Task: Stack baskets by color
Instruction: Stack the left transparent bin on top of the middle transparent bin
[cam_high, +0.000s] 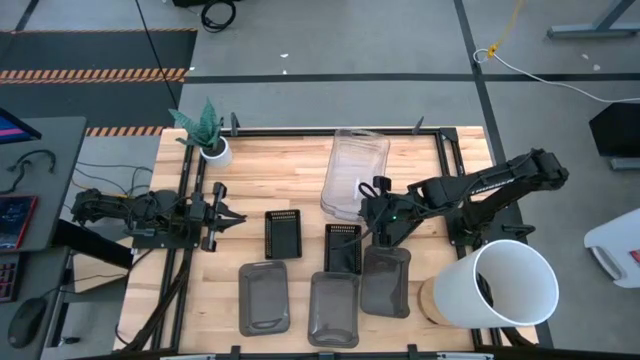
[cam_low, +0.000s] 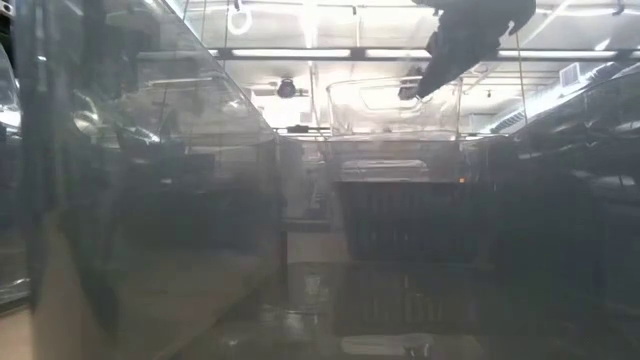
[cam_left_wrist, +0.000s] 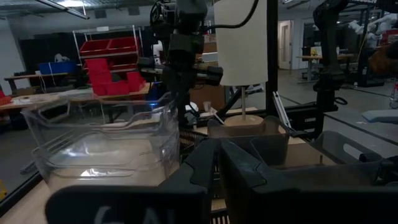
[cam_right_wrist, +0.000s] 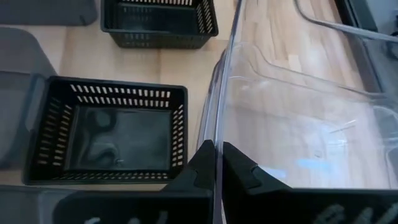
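Clear baskets (cam_high: 355, 170) sit nested at the table's far middle. My right gripper (cam_right_wrist: 217, 158) is shut on the rim at their near right corner (cam_high: 372, 205). Two black slotted baskets (cam_high: 283, 233) (cam_high: 343, 247) stand on the table near them. Three dark grey baskets (cam_high: 264, 297) (cam_high: 334, 307) (cam_high: 386, 282) lie along the near edge. My left gripper (cam_high: 238, 215) waits at the table's left, shut, level and touching nothing. My right gripper pinches the upper clear basket's side wall at its rim (cam_right_wrist: 217, 134), one finger inside the basket and one outside. The fingers slant down from the table's right side. Whether the basket's bottom rests on the one under it, I cannot tell.
A lamp with a big white shade (cam_high: 505, 283) stands on a round wooden base at the near right, close to my right arm. A white plant pot (cam_high: 214, 150) stands at the far left corner. Bare wood lies between the pot and the clear baskets.
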